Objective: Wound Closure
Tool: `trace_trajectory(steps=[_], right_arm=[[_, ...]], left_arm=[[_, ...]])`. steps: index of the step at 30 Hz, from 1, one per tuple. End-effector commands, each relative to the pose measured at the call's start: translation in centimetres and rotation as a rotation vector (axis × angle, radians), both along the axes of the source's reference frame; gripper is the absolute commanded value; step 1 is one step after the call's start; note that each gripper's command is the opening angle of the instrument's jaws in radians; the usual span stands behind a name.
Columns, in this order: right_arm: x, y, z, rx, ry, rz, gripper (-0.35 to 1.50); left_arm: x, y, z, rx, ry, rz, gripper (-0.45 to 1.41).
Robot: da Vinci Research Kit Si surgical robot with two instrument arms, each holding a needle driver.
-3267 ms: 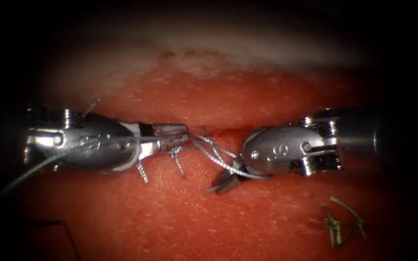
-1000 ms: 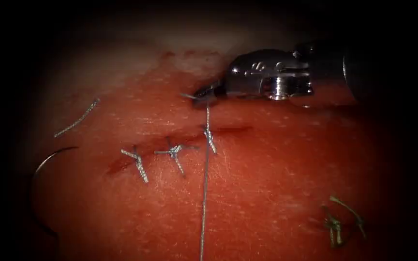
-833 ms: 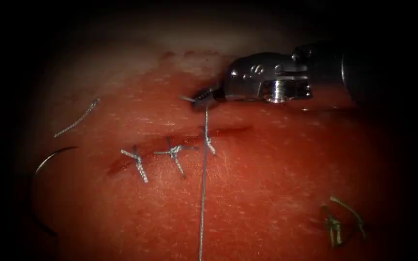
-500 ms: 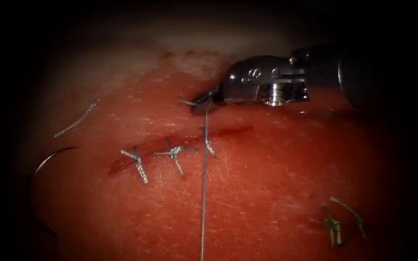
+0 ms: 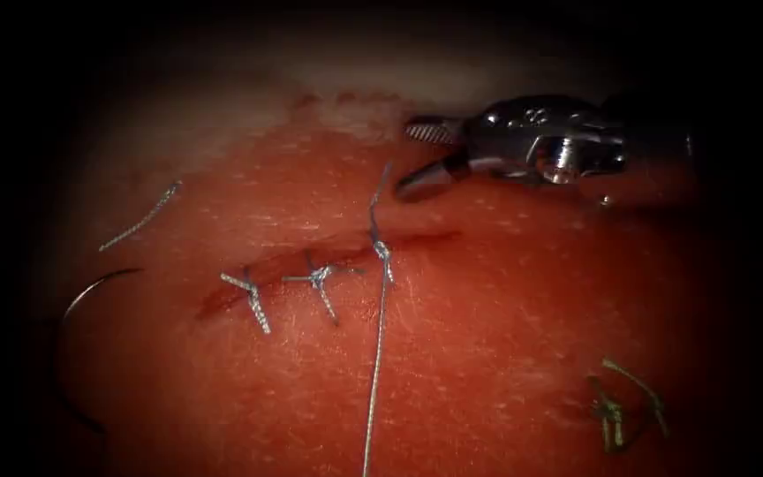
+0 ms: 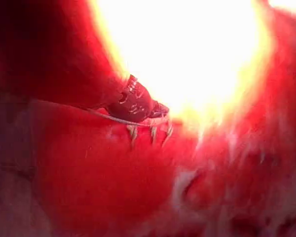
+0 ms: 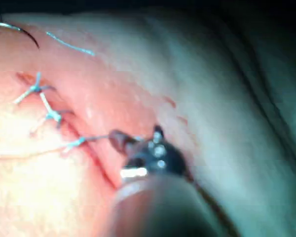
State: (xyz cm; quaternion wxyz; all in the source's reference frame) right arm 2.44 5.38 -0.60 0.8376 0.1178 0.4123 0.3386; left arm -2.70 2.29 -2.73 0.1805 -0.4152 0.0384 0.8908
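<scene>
Needle (image 5: pixel 90 291) lies free on the tissue (image 5: pixel 487 336), far left of the cut (image 5: pixel 328 258), well apart from the right tool (image 5: pixel 423 157); not in the tissue, held by nothing. Thread (image 5: pixel 376 353) runs from the third knot (image 5: pixel 381 250) on the cut down toward the near edge; its short end stands up just beside the right tool's lower jaw, not gripped. Right tool's jaws are spread, holding nothing, above the cut. Two finished stitches (image 5: pixel 284 287) sit left of the knot. Cut thread piece (image 5: pixel 141 216) upper left; more cut ends (image 5: pixel 620 406) lower right.
</scene>
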Motion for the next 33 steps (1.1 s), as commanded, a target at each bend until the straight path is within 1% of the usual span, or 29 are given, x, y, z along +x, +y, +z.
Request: trace_trajectory(steps=[1, 2, 3, 4, 5, 6, 7, 8, 9, 10, 11, 12, 15, 16, 17, 18, 19, 21, 25, 28, 30, 33], right_arm=[[-0.13, -0.01, -0.05, 0.008, -0.017, 0.027, 1.06], [-0.13, -0.01, -0.05, 0.008, -0.017, 0.027, 1.06], [-0.19, -0.02, -0.17, 0.008, -0.032, 0.055, 1.06], [-0.2, -0.02, -0.23, 0.001, -0.037, 0.067, 1.08], [-0.2, -0.02, -0.23, 0.001, -0.037, 0.067, 1.08], [-0.2, -0.04, -0.37, -0.009, -0.014, 0.075, 1.08], [-0.2, -0.05, -0.44, -0.016, -0.002, 0.076, 1.05], [-0.17, -0.08, -0.57, -0.03, 0.018, 0.065, 0.96], [-0.17, -0.08, -0.57, -0.03, 0.018, 0.065, 0.96], [-0.16, -0.1, -0.62, -0.031, 0.025, 0.059, 0.89], [-0.12, -0.15, -0.7, -0.032, 0.053, 0.044, 0.78], [-0.09, -0.2, -0.73, -0.026, 0.076, 0.028, 0.71], [0.04, -0.31, -0.76, -0.012, 0.122, -0.007, 0.66], [0.09, -0.35, -0.75, -0.013, 0.142, -0.018, 0.58], [0.11, -0.38, -0.75, -0.011, 0.152, -0.024, 0.44], [0.11, -0.38, -0.75, -0.011, 0.152, -0.024, 0.44], [0.22, -0.48, -0.7, -0.009, 0.189, -0.054, -0.05], [0.28, -0.55, -0.66, -0.008, 0.203, -0.069, -0.35], [0.39, -0.7, -0.56, -0.008, 0.248, -0.106, -0.35], [0.45, -0.73, -0.55, -0.007, 0.258, -0.117, -0.35], [0.6, -0.81, -0.58, -0.012, 0.293, -0.137, -0.35], [0.71, -0.89, -0.63, -0.021, 0.335, -0.144, -0.35]], left_arm=[[0.08, 0.14, 0.02, -0.026, 0.03, -0.005, -0.35], [0.08, 0.14, 0.02, -0.026, 0.03, -0.005, -0.35], [0.18, 0.34, 0.02, -0.046, 0.042, -0.014, -0.35], [0.25, 0.48, 0.03, -0.061, 0.052, -0.022, -0.35], [0.25, 0.48, 0.03, -0.061, 0.052, -0.022, -0.35], [0.34, 0.66, 0.05, -0.068, 0.062, -0.037, -0.35], [0.4, 0.77, 0.06, -0.081, 0.066, -0.045, -0.35], [0.47, 0.91, 0.07, -0.09, 0.075, -0.057, -0.35], [0.47, 0.91, 0.07, -0.09, 0.075, -0.057, -0.35], [0.51, 1.0, 0.07, -0.093, 0.077, -0.068, -0.35], [0.54, 1.11, 0.05, -0.099, 0.082, -0.083, -0.35], [0.56, 1.24, 0.02, -0.11, 0.091, -0.096, -0.35], [0.53, 1.47, -0.03, -0.125, 0.088, -0.115, -0.35], [0.52, 1.53, -0.04, -0.13, 0.086, -0.121, -0.35], [0.49, 1.61, -0.05, -0.132, 0.083, -0.126, -0.35], [0.49, 1.61, -0.05, -0.132, 0.083, -0.126, -0.35], [0.42, 1.82, -0.09, -0.146, 0.078, -0.133, -0.35], [0.37, 1.99, -0.11, -0.154, 0.071, -0.142, -0.35], [0.23, 2.34, -0.13, -0.167, 0.05, -0.164, -0.35], [0.15, 2.42, -0.11, -0.166, 0.046, -0.168, -0.35], [0.06, 2.54, -0.01, -0.17, 0.046, -0.167, -0.35], [0.04, 2.63, 0.14, -0.176, 0.045, -0.165, -0.35]])
